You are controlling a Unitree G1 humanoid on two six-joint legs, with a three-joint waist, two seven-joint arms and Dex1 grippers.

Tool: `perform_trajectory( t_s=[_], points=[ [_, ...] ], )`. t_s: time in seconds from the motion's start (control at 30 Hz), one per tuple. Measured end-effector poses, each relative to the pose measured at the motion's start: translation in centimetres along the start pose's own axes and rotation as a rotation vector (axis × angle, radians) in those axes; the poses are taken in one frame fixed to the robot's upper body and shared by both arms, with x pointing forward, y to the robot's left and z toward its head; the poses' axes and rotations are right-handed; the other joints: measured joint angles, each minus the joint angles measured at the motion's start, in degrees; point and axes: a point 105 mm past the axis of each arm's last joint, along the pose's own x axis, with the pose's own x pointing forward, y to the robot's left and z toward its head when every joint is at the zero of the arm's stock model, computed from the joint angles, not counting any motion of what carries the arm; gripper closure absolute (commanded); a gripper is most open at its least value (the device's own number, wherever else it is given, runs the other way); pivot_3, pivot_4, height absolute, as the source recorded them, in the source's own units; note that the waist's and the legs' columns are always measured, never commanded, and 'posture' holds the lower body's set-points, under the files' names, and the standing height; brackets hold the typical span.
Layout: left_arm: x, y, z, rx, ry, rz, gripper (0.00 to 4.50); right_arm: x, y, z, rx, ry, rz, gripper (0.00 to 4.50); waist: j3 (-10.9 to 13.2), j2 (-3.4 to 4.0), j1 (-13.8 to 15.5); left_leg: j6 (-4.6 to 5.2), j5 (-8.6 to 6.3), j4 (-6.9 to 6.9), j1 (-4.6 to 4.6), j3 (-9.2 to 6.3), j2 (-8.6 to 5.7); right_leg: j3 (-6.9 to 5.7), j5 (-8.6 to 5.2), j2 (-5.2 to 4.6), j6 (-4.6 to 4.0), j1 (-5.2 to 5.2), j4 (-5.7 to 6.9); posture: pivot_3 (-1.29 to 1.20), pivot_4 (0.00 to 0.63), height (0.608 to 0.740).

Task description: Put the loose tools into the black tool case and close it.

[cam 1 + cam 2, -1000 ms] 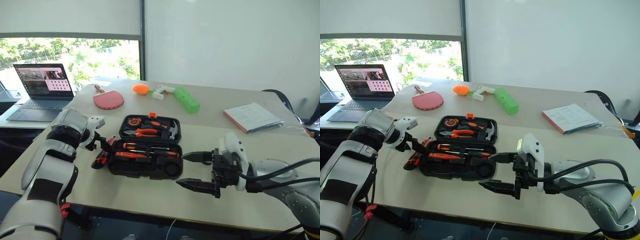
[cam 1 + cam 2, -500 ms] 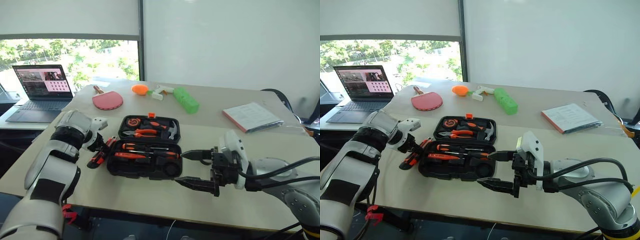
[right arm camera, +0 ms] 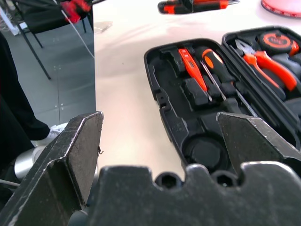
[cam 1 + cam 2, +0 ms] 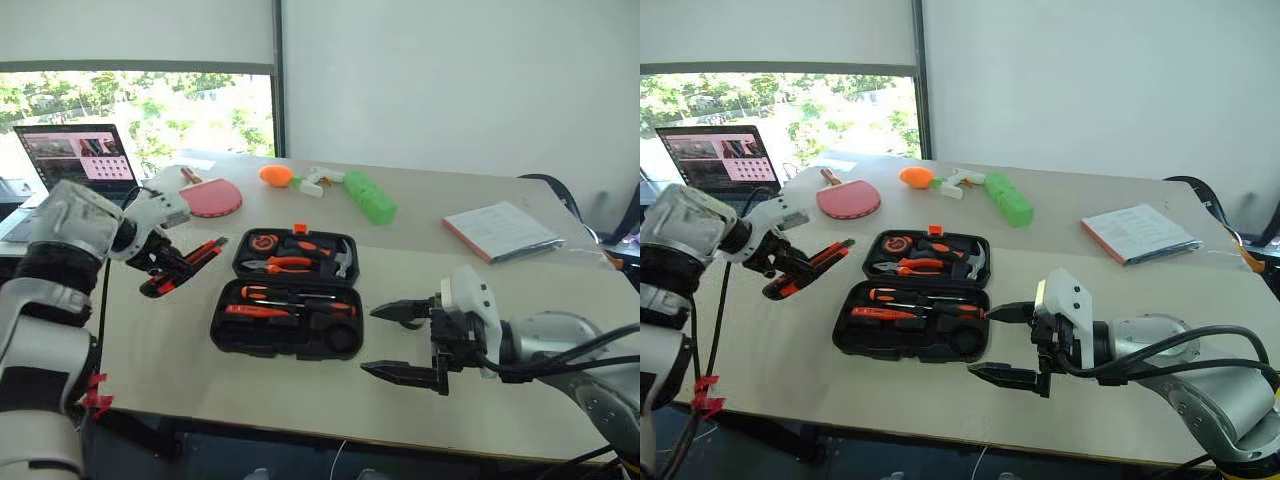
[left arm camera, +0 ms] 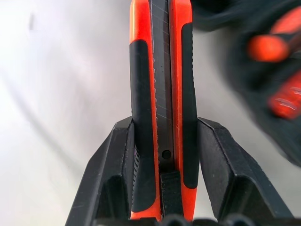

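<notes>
The black tool case point(image 4: 285, 348) lies open in the middle of the table, with screwdrivers point(image 4: 285, 300), pliers and other tools in its slots. Left of it and above the tabletop, my left gripper point(image 4: 160, 265) is shut on the black-orange utility knife point(image 4: 190, 262). In the left wrist view the knife point(image 5: 162, 94) stands gripped between both fingers point(image 5: 117, 179). My right gripper point(image 4: 368, 340) hovers open just right of the case's front corner, with nothing between its fingers. In the right wrist view the case point(image 3: 164, 103) lies ahead of that gripper, and the held knife point(image 3: 197, 5) is beyond it.
A laptop point(image 4: 70, 165) sits open at the far left. Behind the case lie a red paddle point(image 4: 212, 198), an orange toy point(image 4: 278, 176) and a green toy point(image 4: 368, 197). A booklet point(image 4: 505, 232) rests at the back right. Bare tabletop lies in front of the case.
My left gripper closed on the utility knife lying beside the case, then lifted it up and to the left while rolling the wrist. The right gripper stayed put.
</notes>
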Motion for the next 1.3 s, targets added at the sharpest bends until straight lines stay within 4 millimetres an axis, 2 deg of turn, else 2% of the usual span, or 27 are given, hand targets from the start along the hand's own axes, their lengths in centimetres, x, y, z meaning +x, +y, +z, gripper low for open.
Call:
perform_trajectory(
  t_s=[0.07, 0.2, 0.3, 0.4, 0.63, 1.0, 1.07, 1.1, 1.17, 1.27, 1.3],
  points=[
    [0.5, -2.0, 1.8, 0.148, -0.005, -0.103, 2.99, 0.0, 0.0, 0.2, -0.007, -0.005, 0.003, 0.00, 0.00, 0.00, 0.35, 0.00, 0.00, 0.02, 0.03, 0.00, -0.01, 0.00, 0.00, -0.01, 0.01, 0.06, -0.01, 0.00, 0.150, 0.740],
    [3.0, -5.4, 3.7, 0.312, 0.011, -0.242, 2.99, 0.1, 0.5, 0.2, 0.014, -0.005, 0.039, 0.00, 0.00, 0.00, 0.32, 0.00, 0.00, 0.06, 0.06, -0.03, 0.01, 0.01, 0.00, 0.02, 0.01, 0.08, 0.06, 0.00, 0.150, 0.740],
    [4.9, -8.0, 5.3, 0.386, 0.009, -0.337, 2.99, 0.1, 0.7, 0.2, 0.012, 0.002, 0.043, 0.00, 0.00, 0.00, 0.17, 0.01, 0.00, 0.06, 0.06, -0.05, 0.00, 0.02, 0.00, 0.04, 0.02, 0.08, 0.07, 0.00, 0.150, 0.740],
    [6.2, -10.1, 5.7, 0.415, 0.052, -0.402, 2.99, 0.2, 0.7, 0.3, 0.000, 0.005, 0.028, 0.00, 0.01, 0.01, -0.43, 0.01, 0.00, 0.06, 0.07, -0.08, 0.01, 0.06, -0.01, 0.09, 0.02, 0.07, 0.10, 0.00, 0.150, 0.740],
    [8.3, -11.8, 3.1, 0.459, 0.163, -0.434, 2.99, 0.4, 0.9, -0.2, 0.026, 0.002, -0.011, 0.00, 0.02, 0.08, -1.08, 0.02, 0.00, 0.06, 0.16, -0.15, 0.04, 0.11, -0.01, 0.16, 0.00, 0.09, 0.16, 0.00, 0.150, 0.740],
    [8.8, -11.6, 2.9, 0.511, 0.183, -0.404, 2.99, 0.7, 0.9, 0.0, 0.028, -0.021, -0.049, 0.00, 0.02, 0.10, -0.61, 0.02, 0.00, 0.08, 0.21, -0.11, -0.01, 0.11, -0.01, 0.12, 0.01, 0.20, 0.14, 0.00, 0.150, 0.740],
    [8.8, -11.6, 2.8, 0.512, 0.180, -0.406, 1.99, 0.7, 0.9, 0.0, 0.028, -0.021, -0.052, 0.00, 0.02, 0.11, -0.63, 0.02, 0.00, 0.08, 0.23, -0.11, -0.01, 0.11, -0.01, 0.12, 0.02, 0.21, 0.13, 0.00, 0.150, 0.740],
    [8.8, -11.7, 2.8, 0.508, 0.176, -0.410, 1.78, 0.7, 0.8, 0.0, 0.028, -0.021, -0.054, 0.00, 0.02, 0.11, -0.64, 0.02, 0.00, 0.08, 0.23, -0.11, 0.00, 0.11, -0.01, 0.13, 0.02, 0.21, 0.13, 0.00, 0.150, 0.740],
    [8.7, -11.8, 2.6, 0.490, 0.169, -0.425, 1.00, 0.7, 0.8, -0.1, 0.031, -0.019, -0.057, 0.00, -0.01, 0.15, -0.57, 0.02, 0.00, 0.08, 0.24, -0.12, 0.00, 0.11, -0.01, 0.13, 0.02, 0.21, 0.15, 0.00, 0.150, 0.740],
    [7.8, -11.9, 2.6, 0.449, 0.141, -0.447, 0.14, 0.7, 0.9, -0.3, 0.040, -0.017, -0.057, 0.00, -0.01, 0.16, -0.61, 0.02, 0.00, 0.08, 0.26, -0.14, 0.00, 0.12, -0.01, 0.12, 0.02, 0.23, 0.15, 0.00, 0.150, 0.740],
    [7.6, -12.0, 2.6, 0.427, 0.127, -0.462, 0.05, 0.7, 1.0, -0.5, 0.047, -0.014, -0.056, 0.00, -0.01, 0.16, -0.60, 0.02, 0.00, 0.09, 0.23, -0.16, 0.00, 0.11, -0.01, 0.13, 0.01, 0.21, 0.15, 0.00, 0.150, 0.740]
  ],
)
